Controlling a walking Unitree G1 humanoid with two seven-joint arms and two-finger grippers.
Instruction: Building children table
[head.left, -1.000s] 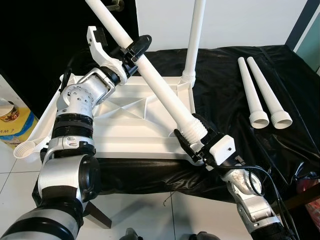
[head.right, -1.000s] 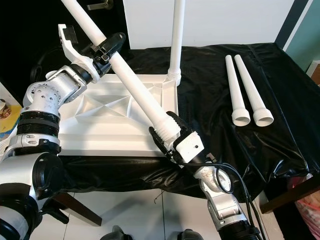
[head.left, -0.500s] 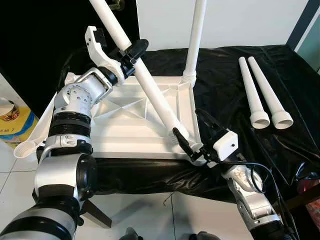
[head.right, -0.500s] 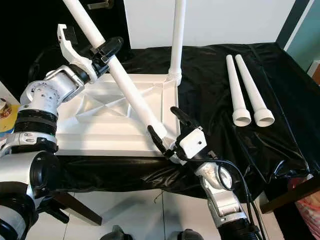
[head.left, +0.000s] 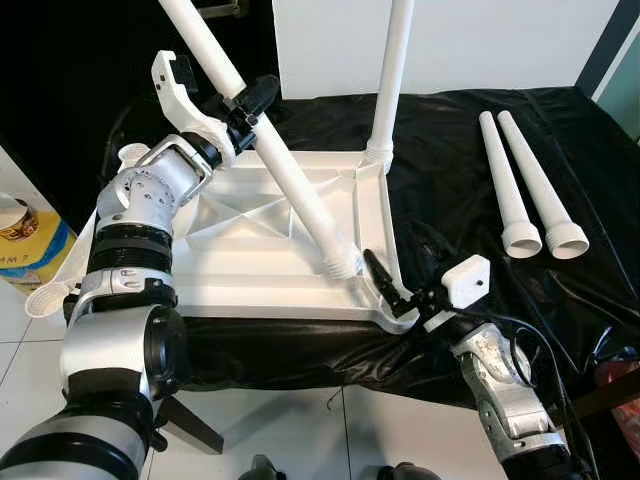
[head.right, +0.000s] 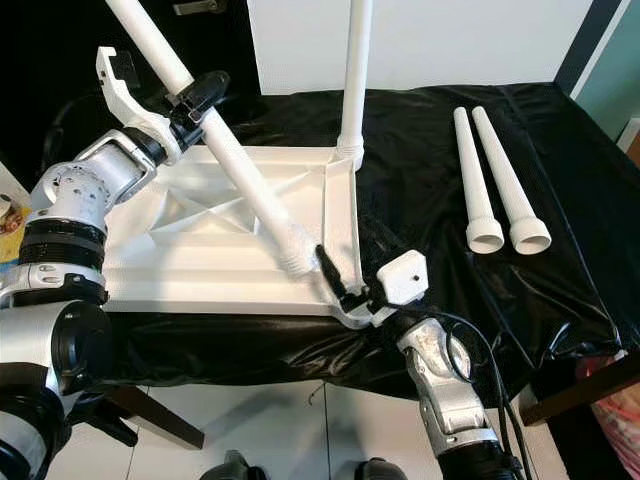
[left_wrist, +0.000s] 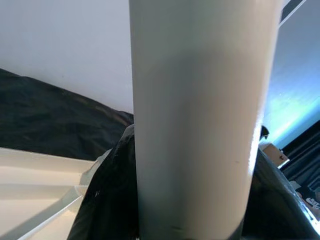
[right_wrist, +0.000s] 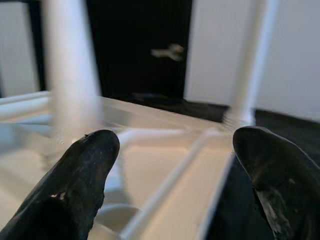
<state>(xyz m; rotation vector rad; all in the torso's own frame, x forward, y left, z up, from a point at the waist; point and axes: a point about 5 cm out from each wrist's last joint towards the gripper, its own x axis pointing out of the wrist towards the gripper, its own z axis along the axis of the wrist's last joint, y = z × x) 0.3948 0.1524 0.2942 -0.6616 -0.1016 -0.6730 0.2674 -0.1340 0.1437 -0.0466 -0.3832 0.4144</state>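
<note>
Legs: two (head.left: 520, 190) loose, one (head.left: 390, 80) mounted.

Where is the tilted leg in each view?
Left eye: leg slants from top left down to the tabletop's near right corner.
Right eye: leg, same slant, left of centre.
Left wrist: leg, wide white column.
Right wrist: leg, blurred post over the tabletop.
Shared landmark: the white tabletop.
</note>
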